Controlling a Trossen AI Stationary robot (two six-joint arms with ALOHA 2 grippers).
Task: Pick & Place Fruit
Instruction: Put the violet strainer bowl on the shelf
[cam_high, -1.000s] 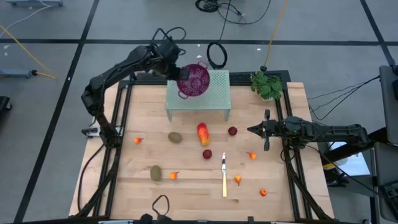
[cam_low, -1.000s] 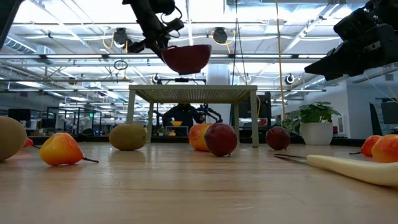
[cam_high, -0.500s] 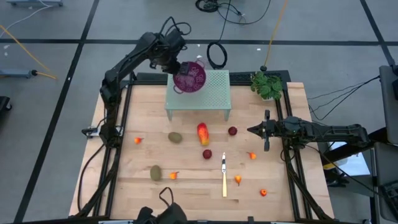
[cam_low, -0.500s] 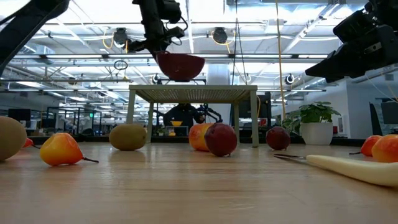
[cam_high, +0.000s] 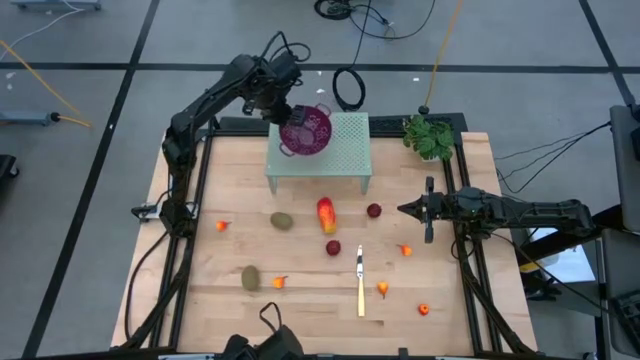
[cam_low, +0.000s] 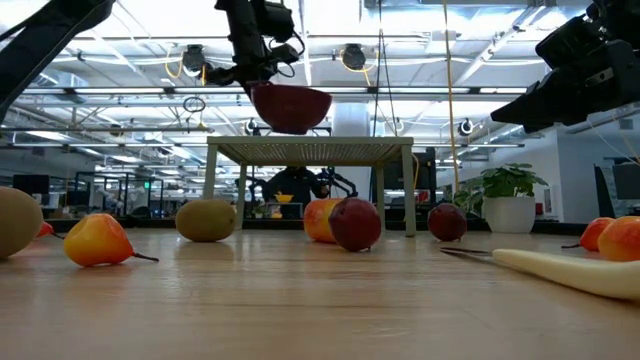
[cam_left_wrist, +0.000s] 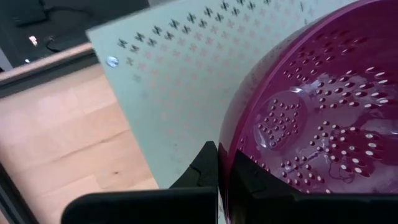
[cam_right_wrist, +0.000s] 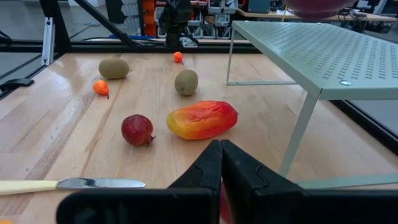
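Note:
My left gripper is shut on the purple perforated colander and holds it just above the pale green perforated stand. The fruits lie on the wooden table: two brown-green ovals, the red-orange-yellow oblong, two dark red balls and several tiny orange pieces, one of them. My right gripper is shut and hovers level, just right of the dark red ball nearest it. My left gripper pinches the colander's rim, with one finger outside the bowl and the other inside it. The colander sits roughly level in the hold, a little above the stand's top.
A yellow-handled knife lies on the table near its front. A potted plant stands at the far right corner. The stand's thin legs rise from the table close to the oblong fruit.
My left gripper has carried the colander down toward the stand's top and a little toward the table's left. The colander, tilted at first, now sits closer to level. The left arm's elbow has swung toward the far edge.

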